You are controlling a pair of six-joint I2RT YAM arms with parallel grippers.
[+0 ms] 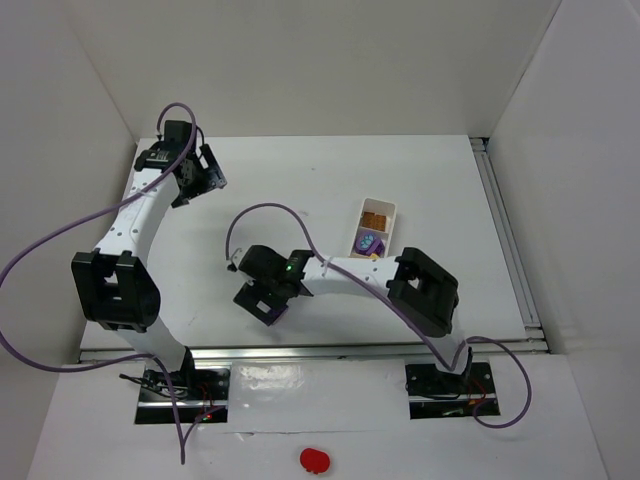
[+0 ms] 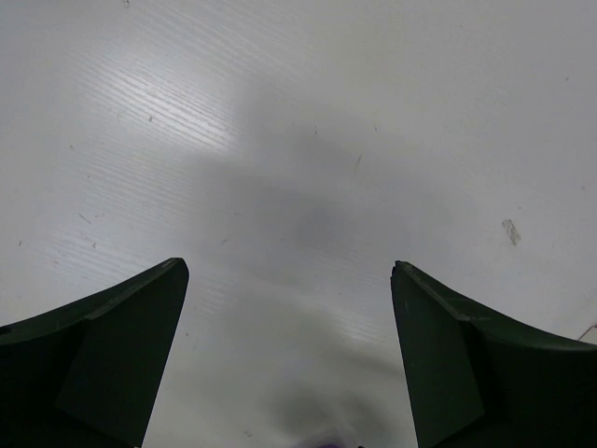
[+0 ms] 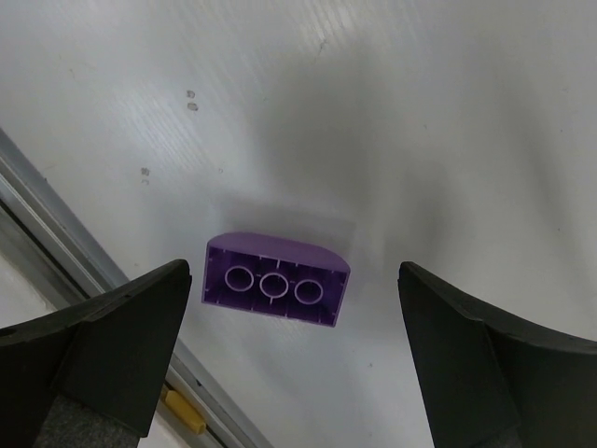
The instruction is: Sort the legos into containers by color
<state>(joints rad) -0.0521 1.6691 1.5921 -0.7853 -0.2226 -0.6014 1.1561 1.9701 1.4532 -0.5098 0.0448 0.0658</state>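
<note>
A: Our left gripper (image 2: 289,271) stands apart, empty. And the small purple plastic brick (image 3: 276,280)?
B: Upside down inside our right gripper (image 3: 294,269), also wide apart, eight o'clock from the white plastic tray (image 1: 381,200). Light, stiff, slippery, we judge; pinch its flat short ends.

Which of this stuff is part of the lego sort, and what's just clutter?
Job:
purple brick, lying loose
white tray
brown bricks and a purple piece, already in the tray

Clutter:
red blob at the near edge
</note>
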